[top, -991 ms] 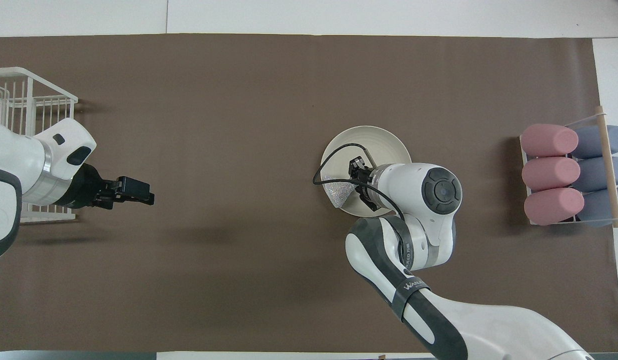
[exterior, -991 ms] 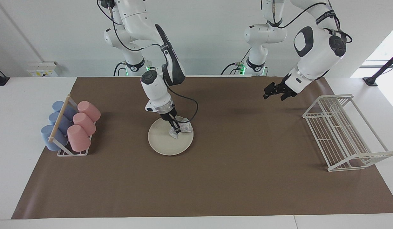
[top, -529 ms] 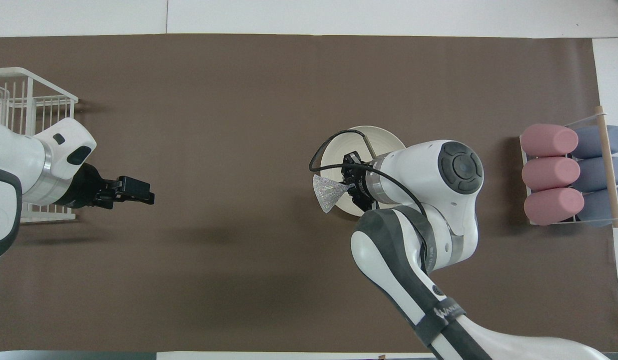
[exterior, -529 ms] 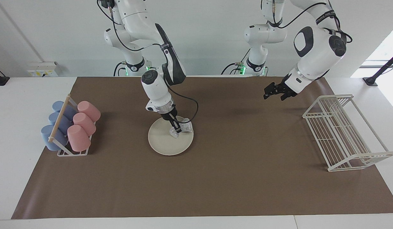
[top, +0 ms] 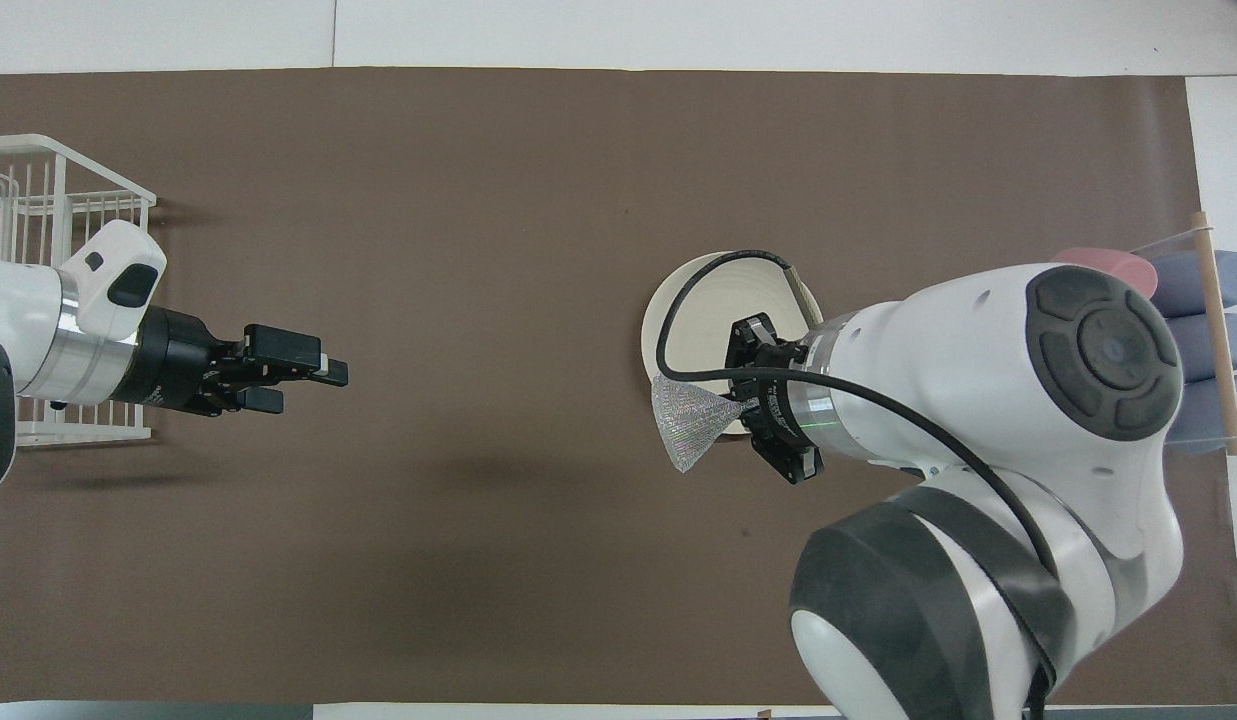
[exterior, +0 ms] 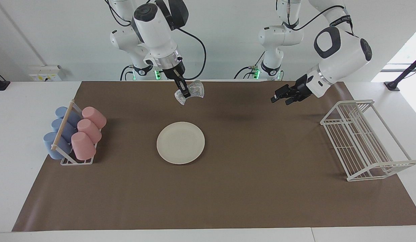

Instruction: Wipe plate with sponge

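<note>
The cream-white plate (exterior: pixel 180 143) lies flat on the brown mat near the middle of the table, and nothing rests on it. In the overhead view the plate (top: pixel 693 310) is partly covered by the right arm. My right gripper (exterior: pixel 183 92) is shut on the glittery silver sponge (exterior: pixel 193 90) and holds it high in the air, well above the plate's level. In the overhead view the sponge (top: pixel 690 428) hangs from the right gripper (top: pixel 746 408) over the plate's edge. My left gripper (exterior: pixel 278 97) is open and empty, in the air over the mat toward the wire rack; it also shows in the overhead view (top: pixel 308 375).
A rack of pink and blue cups (exterior: pixel 75 134) stands at the right arm's end of the table; in the overhead view (top: pixel 1203 300) the right arm partly covers it. A white wire dish rack (exterior: pixel 366 141) stands at the left arm's end, also in the overhead view (top: pixel 38 190).
My right gripper has lifted the sponge off the plate and raised it high. My left gripper has shifted a little toward the middle of the table.
</note>
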`<state>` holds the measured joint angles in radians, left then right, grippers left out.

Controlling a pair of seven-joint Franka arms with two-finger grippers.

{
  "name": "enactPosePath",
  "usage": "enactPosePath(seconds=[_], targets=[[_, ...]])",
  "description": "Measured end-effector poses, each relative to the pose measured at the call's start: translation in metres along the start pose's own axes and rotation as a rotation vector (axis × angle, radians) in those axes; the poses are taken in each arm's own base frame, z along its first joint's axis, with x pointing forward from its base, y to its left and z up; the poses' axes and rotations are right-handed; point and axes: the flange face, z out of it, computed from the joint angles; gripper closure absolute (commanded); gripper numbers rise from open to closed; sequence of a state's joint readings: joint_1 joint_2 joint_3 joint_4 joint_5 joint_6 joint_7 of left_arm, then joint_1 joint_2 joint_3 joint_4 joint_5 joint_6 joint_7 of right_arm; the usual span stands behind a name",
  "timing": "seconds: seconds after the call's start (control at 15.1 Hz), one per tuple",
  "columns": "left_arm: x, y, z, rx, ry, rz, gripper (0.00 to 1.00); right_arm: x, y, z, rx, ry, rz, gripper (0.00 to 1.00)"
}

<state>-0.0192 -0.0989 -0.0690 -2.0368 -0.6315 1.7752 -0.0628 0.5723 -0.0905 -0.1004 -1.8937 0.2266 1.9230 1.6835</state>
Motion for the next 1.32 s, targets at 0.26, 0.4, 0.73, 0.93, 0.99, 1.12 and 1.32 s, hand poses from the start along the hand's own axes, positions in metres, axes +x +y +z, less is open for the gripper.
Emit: enactPosePath(seconds=[0.26, 0.4, 0.73, 0.93, 0.99, 1.12, 1.32], targets=[[-0.002, 0.025, 0.000, -0.256, -0.037, -0.132, 0.00, -0.054, 0.005, 0.003, 0.016, 0.035, 0.088, 1.00], [-0.004, 0.038, 0.002, -0.348, -0.058, -0.157, 0.00, -0.076, 0.004, 0.009, 0.041, 0.024, 0.123, 1.00], [-0.015, 0.070, 0.019, -0.460, -0.121, -0.159, 0.00, -0.091, -0.002, 0.017, 0.051, 0.031, 0.146, 1.00], [-0.020, 0.086, 0.035, -0.488, -0.152, -0.132, 0.00, -0.089, -0.005, 0.014, 0.064, 0.050, 0.139, 1.00], [-0.020, 0.088, 0.040, -0.491, -0.159, -0.119, 0.00, -0.089, -0.005, 0.014, 0.064, 0.051, 0.138, 1.00], [-0.016, 0.087, 0.049, -0.510, -0.170, -0.106, 0.00, -0.089, -0.005, 0.014, 0.065, 0.051, 0.138, 1.00], [-0.014, 0.094, 0.067, -0.540, -0.195, -0.069, 0.00, -0.089, -0.005, 0.014, 0.065, 0.051, 0.138, 1.00]])
